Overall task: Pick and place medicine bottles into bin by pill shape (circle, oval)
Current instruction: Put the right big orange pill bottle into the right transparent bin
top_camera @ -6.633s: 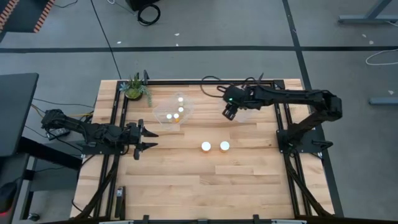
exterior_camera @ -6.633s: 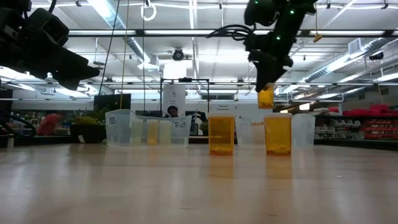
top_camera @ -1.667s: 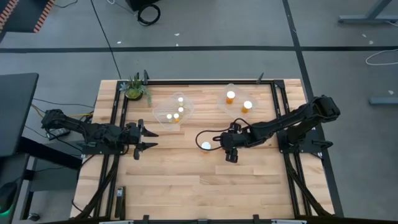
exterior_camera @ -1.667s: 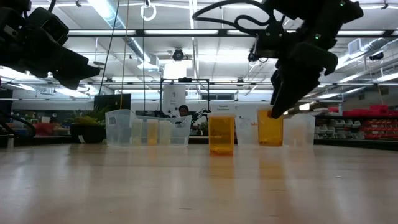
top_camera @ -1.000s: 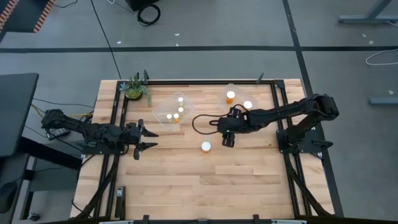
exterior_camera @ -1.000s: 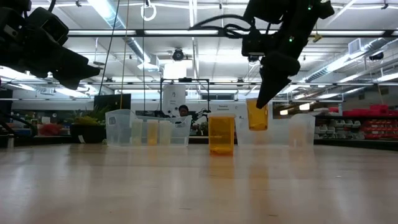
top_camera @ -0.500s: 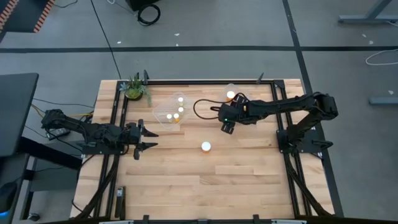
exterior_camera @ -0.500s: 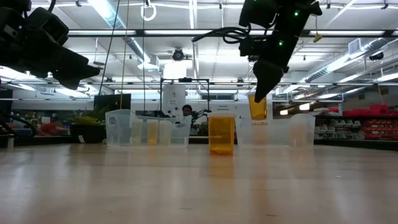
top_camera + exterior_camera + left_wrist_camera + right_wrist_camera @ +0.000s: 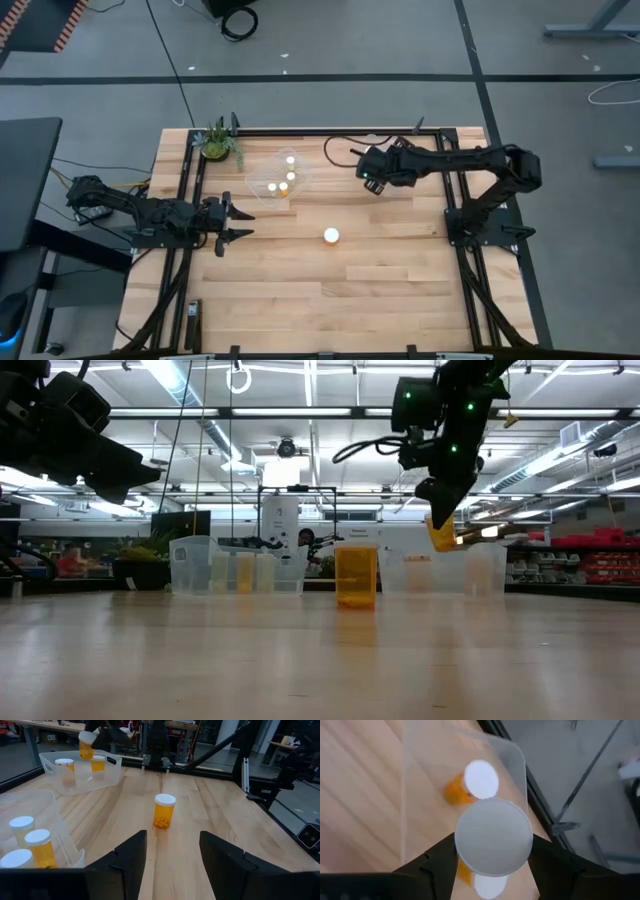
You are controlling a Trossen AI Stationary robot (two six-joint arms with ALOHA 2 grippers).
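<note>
the right gripper (image 9: 441, 500) hangs clenched on an orange bottle (image 9: 441, 533) over the far right bin (image 9: 470, 760), apparently to drop it there, while the left gripper (image 9: 236, 222) waits half-open at the left.

Your bottle count, by place:

- Held bottle (image 9: 493, 838): orange body, white cap, clamped in the right gripper (image 9: 441, 510), tilted, hanging above the right bin (image 9: 420, 780).
- Right bin, clear plastic, at the table's far side: two white-capped orange bottles inside; you see one upright bottle (image 9: 480, 779) plainly, a second bottle (image 9: 487, 886) partly hidden under the held one.
- Lone bottle (image 9: 331, 236): orange, white cap, upright on bare wood near the table's middle, pills showing at its bottom in the left wrist view.
- Left bin (image 9: 262, 184), clear: four capped bottles (image 9: 283, 178) standing upright, close together.
</note>
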